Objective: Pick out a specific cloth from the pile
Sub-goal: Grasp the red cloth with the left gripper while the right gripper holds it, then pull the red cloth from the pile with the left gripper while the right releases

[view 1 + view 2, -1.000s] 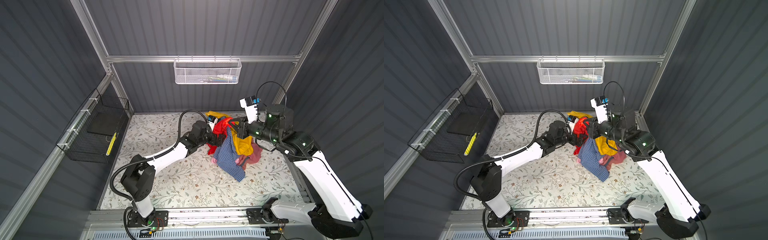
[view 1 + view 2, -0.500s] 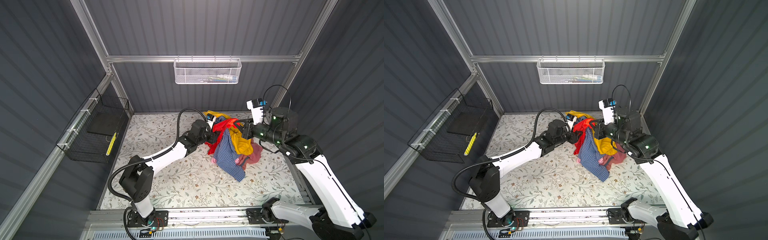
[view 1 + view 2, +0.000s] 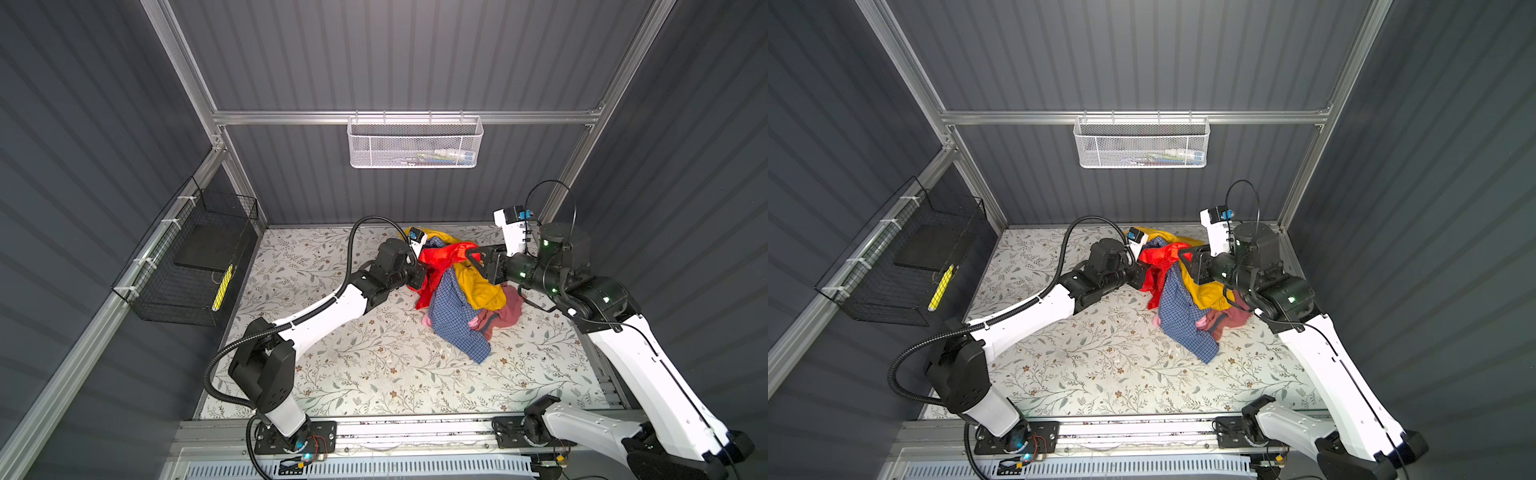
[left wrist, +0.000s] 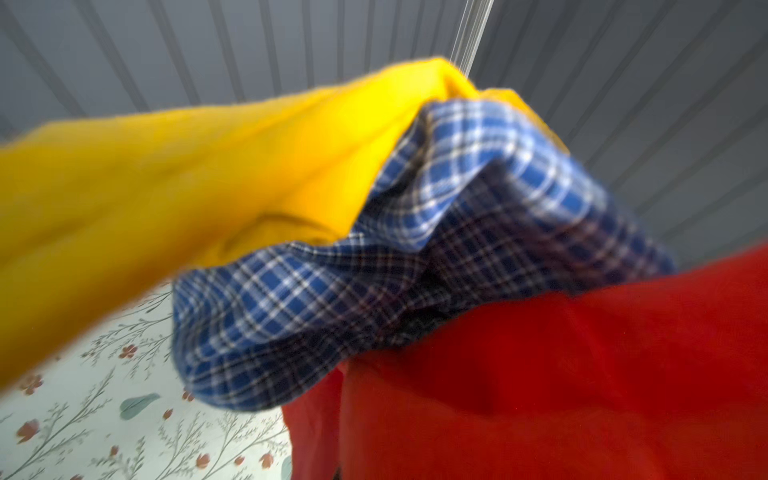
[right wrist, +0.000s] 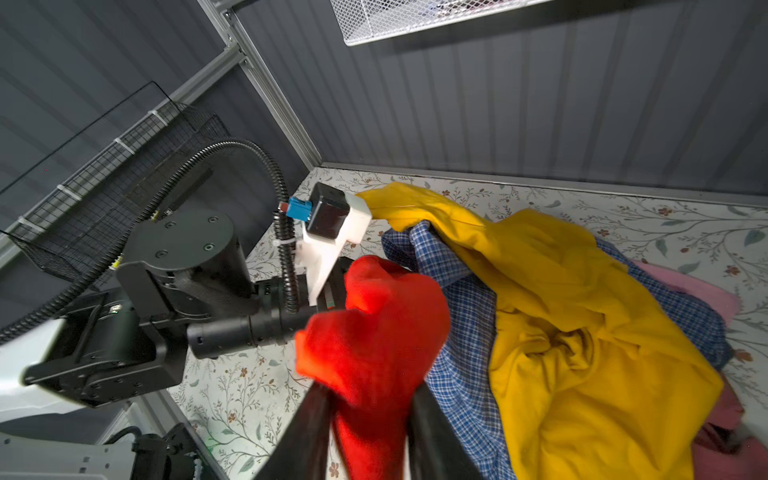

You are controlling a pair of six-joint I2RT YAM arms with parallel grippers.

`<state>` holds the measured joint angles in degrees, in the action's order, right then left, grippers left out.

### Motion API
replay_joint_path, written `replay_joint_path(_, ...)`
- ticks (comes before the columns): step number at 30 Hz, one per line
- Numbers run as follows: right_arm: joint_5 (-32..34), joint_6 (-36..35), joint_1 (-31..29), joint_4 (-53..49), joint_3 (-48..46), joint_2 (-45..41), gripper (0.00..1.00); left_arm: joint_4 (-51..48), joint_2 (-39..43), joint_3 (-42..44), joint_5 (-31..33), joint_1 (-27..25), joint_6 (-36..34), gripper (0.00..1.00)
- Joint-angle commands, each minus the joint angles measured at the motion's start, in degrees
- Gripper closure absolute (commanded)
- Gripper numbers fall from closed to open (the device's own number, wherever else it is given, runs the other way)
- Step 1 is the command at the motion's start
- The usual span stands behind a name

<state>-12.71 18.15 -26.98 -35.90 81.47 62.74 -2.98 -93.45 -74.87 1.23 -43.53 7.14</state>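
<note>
Pinching the bright red-orange, thin, shiny cloth [image 5: 374,332], my left pincer [image 3: 417,277] is fully closed on a bunch of it. My right pincer [image 5: 370,419] faces it, jaws parted, a fold of that cloth between its fingers [image 5: 432,432]. Just beside my right pincer lies the pile [image 3: 457,316]: a yellow shiny garment [image 5: 561,291] over a blue checked shirt [image 5: 461,324], with pink pieces [image 5: 685,286] beyond, on the floral table cover [image 3: 374,361].

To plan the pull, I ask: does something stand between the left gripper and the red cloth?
Nothing visible: the left gripper is shut on the red cloth itself. The blue checked shirt lies against the cloth's side, and the open right gripper straddles a fold of the red cloth.
</note>
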Motion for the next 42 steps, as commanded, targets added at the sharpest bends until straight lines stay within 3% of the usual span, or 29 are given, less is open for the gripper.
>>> replay_joint_path(1, -0.38, -0.63, 0.29, 2.22, -2.25, -1.36, 0.38, -2.71, 5.12, -3.42, 3.36, 0.11, -2.55, 1.0)
replay_joint_path(3, -0.68, -1.0, 0.27, 3.29, -4.38, -2.08, 0.26, -4.08, 7.16, -4.47, 5.41, 0.13, -3.53, 1.0)
replay_joint_path(5, -1.23, -1.18, 0.29, 4.74, -6.57, -2.84, 0.01, -5.78, 8.5, -5.46, 6.69, 0.16, -4.18, 1.0)
replay_joint_path(16, 0.26, -0.84, 0.29, 9.48, -14.9, -4.97, 0.01, -12.62, 13.72, -11.26, 12.36, 0.19, -6.52, 1.0)
replay_joint_path(25, 1.81, 0.77, 0.27, 13.29, -24.11, -2.57, 0.01, -16.5, 9.31, -17.68, 14.06, 0.2, -7.8, 1.0)
replay_joint_path(30, 3.31, 1.36, 0.29, 18.65, -29.19, -0.16, 0.01, -16.9, 7.43, -20.64, 11.09, 0.21, -9.5, 1.0)
replay_joint_path(34, 8.18, 2.62, 0.26, 22.75, -32.15, 3.97, 0.01, -16.96, 5.61, -21.58, 9.28, 0.2, -9.51, 1.0)
replay_joint_path(37, 10.85, 3.31, 0.28, 22.81, -32.02, 8.0, 0.03, -17.81, 5.84, -22.05, 11.35, 0.52, -9.66, 1.0)
replay_joint_path(42, 12.57, 5.69, 1.41, 22.86, -31.71, 13.97, 0.11, -20.16, 8.93, -22.79, 11.51, 5.3, -8.73, 1.0)
